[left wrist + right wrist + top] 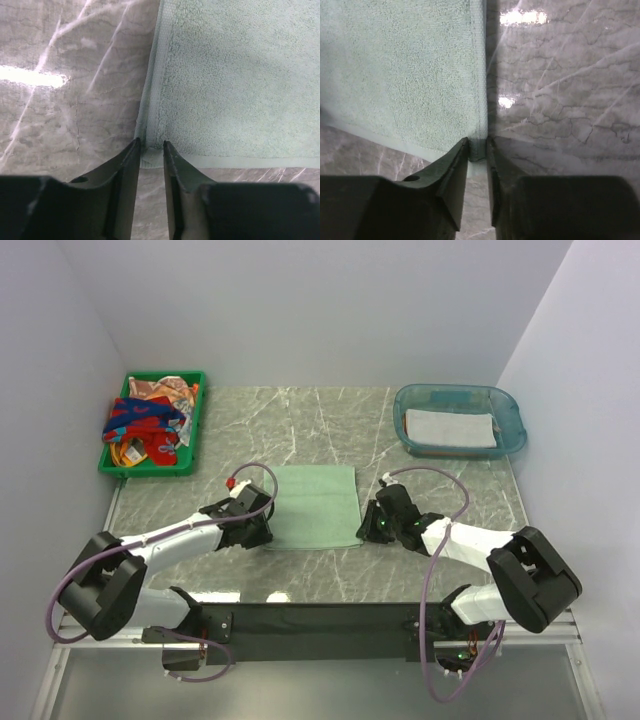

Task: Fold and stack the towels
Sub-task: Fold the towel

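While the sage-green square terry cloth towel (pixel 315 505) lies spread flat at the middle of the grey marbled table (pixel 300 420), both arms reach in to its near edge, one at each corner. The left gripper (pixel 270 537) is at the near left corner. In its wrist view the two dark fingers (pixel 129 160) stand close together, with the hemmed corner between their tips as they close. The right gripper (pixel 367 531) is at the near right corner and is closing in the same way (the hem there stands up slightly between the tips). Apart from these two corners the cloth lies flat on the marble.

At the far left corner of the table stands a green rectangular plastic tray (pixel 150 471) holding a crumpled heap of coloured towels (pixel 148 422): red with blue on top, a tan patterned one behind, orange at the front. At the far right stands a clear blue plastic tub (pixel 515 422), and a folded whitish towel (pixel 450 427) lies flat inside it.
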You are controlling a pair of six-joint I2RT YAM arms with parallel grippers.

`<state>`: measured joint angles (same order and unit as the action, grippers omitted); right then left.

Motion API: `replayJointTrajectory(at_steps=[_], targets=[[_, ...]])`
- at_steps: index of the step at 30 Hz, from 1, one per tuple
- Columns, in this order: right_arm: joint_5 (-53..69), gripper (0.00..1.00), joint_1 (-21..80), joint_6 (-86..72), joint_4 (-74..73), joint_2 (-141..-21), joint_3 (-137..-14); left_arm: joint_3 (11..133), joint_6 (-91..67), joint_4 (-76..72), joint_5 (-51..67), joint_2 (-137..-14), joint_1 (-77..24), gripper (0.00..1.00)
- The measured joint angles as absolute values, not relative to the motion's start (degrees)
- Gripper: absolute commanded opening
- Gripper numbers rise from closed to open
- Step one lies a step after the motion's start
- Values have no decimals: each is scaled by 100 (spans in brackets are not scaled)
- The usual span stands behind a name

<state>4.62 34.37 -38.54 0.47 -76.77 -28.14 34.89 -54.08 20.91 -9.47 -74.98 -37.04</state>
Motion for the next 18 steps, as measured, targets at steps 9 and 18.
replayJointTrajectory(at_steps=[9, 18], targets=[[458, 0, 3437, -3850, -10, -7658, -2810, 3592, -5367, 2091, -941, -7671, -3734, 13], [456, 0, 3437, -3785, -224, -7537, -2860, 3717, -5325, 2130, -943, -7671, -3752, 11]])
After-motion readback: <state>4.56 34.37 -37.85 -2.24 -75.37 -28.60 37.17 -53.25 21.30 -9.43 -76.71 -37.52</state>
